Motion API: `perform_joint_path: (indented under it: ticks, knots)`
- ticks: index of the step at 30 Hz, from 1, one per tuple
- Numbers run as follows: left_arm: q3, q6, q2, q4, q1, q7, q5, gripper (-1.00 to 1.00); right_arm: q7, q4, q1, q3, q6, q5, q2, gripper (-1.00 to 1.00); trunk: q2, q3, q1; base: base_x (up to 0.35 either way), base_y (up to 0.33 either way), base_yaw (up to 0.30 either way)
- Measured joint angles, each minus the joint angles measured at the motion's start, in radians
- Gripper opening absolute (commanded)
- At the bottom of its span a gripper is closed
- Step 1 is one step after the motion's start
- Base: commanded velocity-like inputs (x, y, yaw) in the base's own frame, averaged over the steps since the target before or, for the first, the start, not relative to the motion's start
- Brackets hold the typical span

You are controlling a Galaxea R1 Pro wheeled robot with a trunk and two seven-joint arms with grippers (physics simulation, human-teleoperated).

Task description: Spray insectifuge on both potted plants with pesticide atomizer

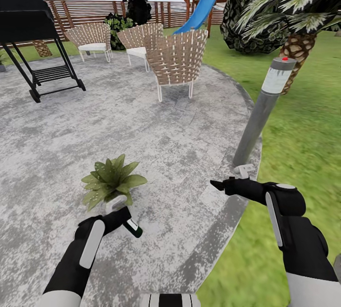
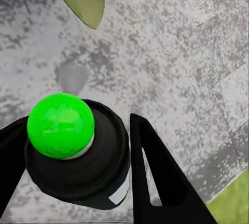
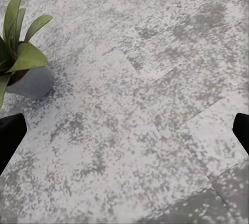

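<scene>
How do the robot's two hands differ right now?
The left gripper is closed around the dark green pesticide atomizer; the right gripper is open and holds nothing. The left one sits right beside the potted plant, while the right one hangs off to the side, near the foot of the grey post. Both are black, two-fingered, and held low over the stone patio.

Illumination is bright, even and diffuse; no light source direction can be established. Cast shadows are faint to none on the patio [image 1: 142, 122]. No glare noted. The head view bends the grey post [image 1: 263, 108] toward its edge. Wrist views render the stone texture soft and blotchy.
</scene>
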Motion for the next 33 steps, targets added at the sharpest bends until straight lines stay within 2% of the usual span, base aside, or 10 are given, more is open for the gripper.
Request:
perform_joint_path:
  ticks: [2, 3, 5, 9, 12, 15, 17, 19, 22, 33]
  knots:
    - [-0.011, -0.005, -0.011, 0.001, -0.001, 0.038, 0.0, -1.0, -0.001, 0.0, 0.0, 0.001, 0.002, 0.0, 0.0, 1.0, 0.0, 0.0, 0.0, -0.002, -0.005, 0.0]
    - [-0.018, -0.024, -0.024, 0.002, -0.001, 0.086, 0.0, -1.0, -0.001, 0.0, 0.0, 0.002, 0.003, 0.0, 0.0, 1.0, 0.0, 0.0, 0.0, -0.001, -0.002, 0.0]
    - [-0.036, -0.054, -0.032, 0.004, -0.001, 0.143, 0.003, -1.0, 0.0, 0.0, 0.0, 0.004, -0.002, -0.001, 0.0, 1.0, 0.0, 0.0, 0.0, 0.0, -0.001, 0.0]
    - [-0.095, -0.08, -0.038, 0.016, -0.002, 0.18, 0.008, -1.0, 0.001, 0.0, 0.001, 0.008, -0.006, -0.001, 0.002, 1.0, 0.0, 0.0, 0.0, 0.007, -0.037, 0.0]
    - [-0.106, -0.089, -0.04, 0.025, -0.001, 0.184, 0.005, -1.0, 0.001, 0.0, 0.001, 0.008, -0.006, -0.001, 0.003, 1.0, 0.0, 0.0, 0.0, 0.091, -0.226, 0.015]
    - [-0.142, -0.099, -0.042, 0.049, -0.002, 0.185, 0.009, -1.0, 0.0, 0.0, 0.001, 0.009, -0.005, -0.001, 0.005, 1.0, 0.0, 0.0, 0.0, 0.137, -0.299, 0.171]
    - [-0.148, -0.101, -0.043, 0.054, -0.003, 0.185, 0.009, -1.0, 0.0, 0.0, 0.005, 0.013, -0.006, 0.0, 0.011, 1.0, 0.0, 0.0, 0.0, 0.145, -0.312, 0.244]
    - [-0.153, -0.117, -0.046, 0.058, -0.003, 0.188, 0.01, -1.0, -0.001, 0.0, 0.02, 0.062, -0.007, 0.005, 0.02, 1.0, 0.0, 0.0, 0.0, 0.151, -0.317, 0.27]
    - [-0.154, -0.13, -0.052, 0.059, -0.005, 0.211, 0.011, -1.0, -0.001, 0.0, 0.026, 0.089, -0.008, 0.008, 0.023, 1.0, 0.0, 0.0, 0.0, 0.164, -0.317, 0.277]
    - [-0.159, -0.136, -0.066, 0.062, -0.013, 0.248, 0.013, -1.0, 0.0, -0.001, 0.03, 0.101, -0.007, 0.01, 0.021, 1.0, 0.0, 0.0, 0.0, 0.193, -0.307, 0.282]
